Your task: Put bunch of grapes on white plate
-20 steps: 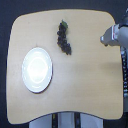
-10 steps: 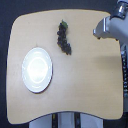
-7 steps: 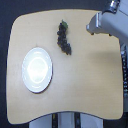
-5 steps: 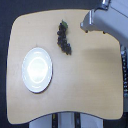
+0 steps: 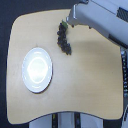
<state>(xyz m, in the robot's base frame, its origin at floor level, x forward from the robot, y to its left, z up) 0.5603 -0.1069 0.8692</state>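
Note:
The bunch of grapes (image 5: 64, 38) lies on the wooden table near its far edge, a dark elongated cluster with a small green stem tip at its upper end. The white plate (image 5: 37, 70) rests apart from it, toward the exterior view's left and lower down. My gripper (image 5: 69, 21) hangs at the upper end of the bunch, just above the stem. Its fingers are blurred against the grey arm, so open or shut does not show. Nothing visibly sits on the plate.
The light wooden table (image 5: 90, 75) has rounded corners and dark floor around it. My grey arm (image 5: 102, 19) stretches in from the exterior view's upper right. A dark post (image 5: 124, 75) stands along the right edge.
The arm has swung from the table's right side toward the exterior view's left, bringing the gripper over the upper end of the grapes. Grapes and plate have stayed put.

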